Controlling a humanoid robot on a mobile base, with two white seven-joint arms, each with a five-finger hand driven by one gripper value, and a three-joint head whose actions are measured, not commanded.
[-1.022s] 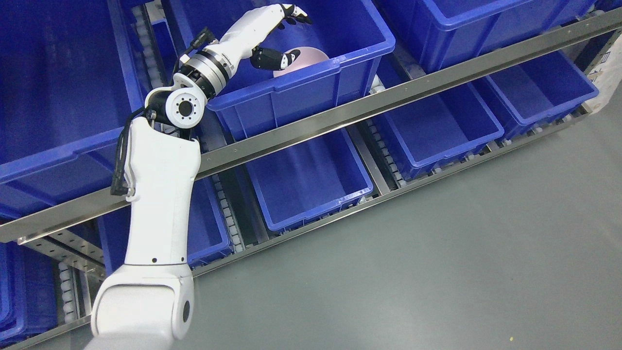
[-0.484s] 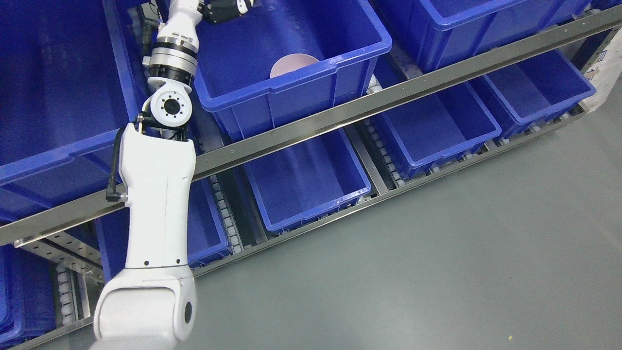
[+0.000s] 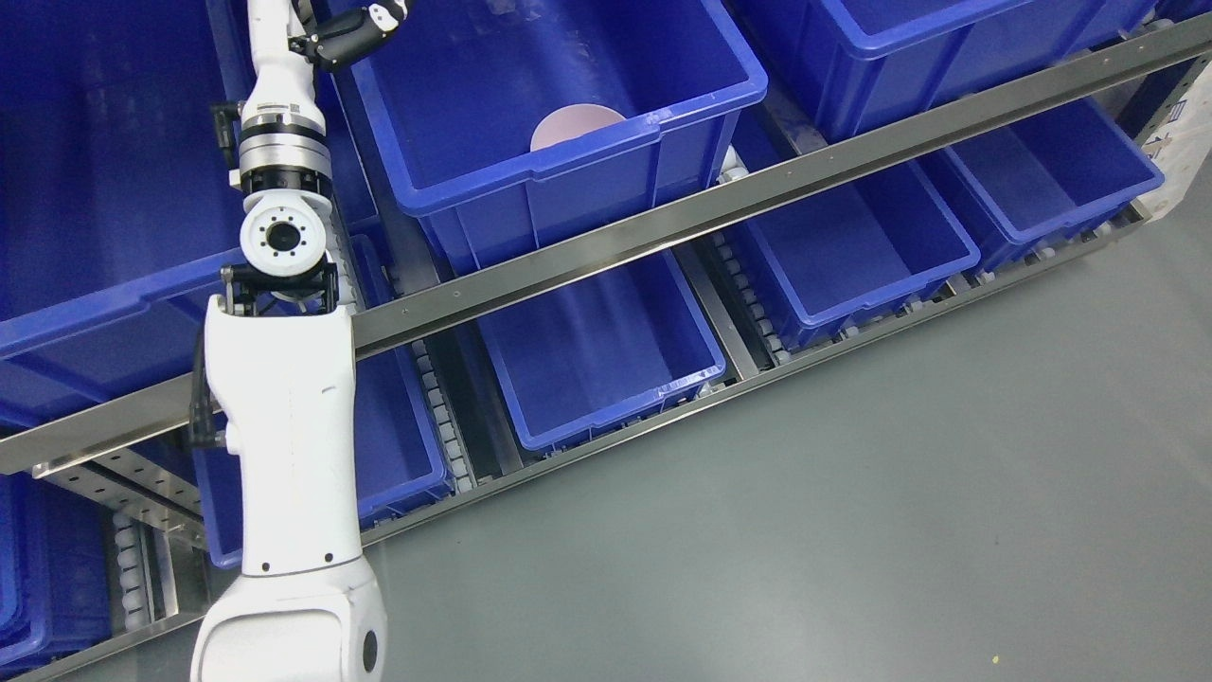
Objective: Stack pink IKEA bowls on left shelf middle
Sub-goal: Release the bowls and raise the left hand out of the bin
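Reaching up from the lower left, the left arm (image 3: 284, 445) runs nearly straight up the picture, its wrist joint over the gap between two bins on the middle shelf. The left hand (image 3: 352, 26) sits at the very top edge, by the far part of the bin's left wall; only a dark thumb or finger part shows, the rest is cut off by the frame, so I cannot tell whether it is spread or curled, though nothing shows in its grip. The pink bowl (image 3: 578, 128) lies inside that bin, against the front wall, mostly hidden behind the rim, well apart from the hand. A steel rail (image 3: 757, 194) runs diagonally below the bin. Lower bins (image 3: 606, 350) stand on the shelf beneath, beside the grey floor (image 3: 852, 530).
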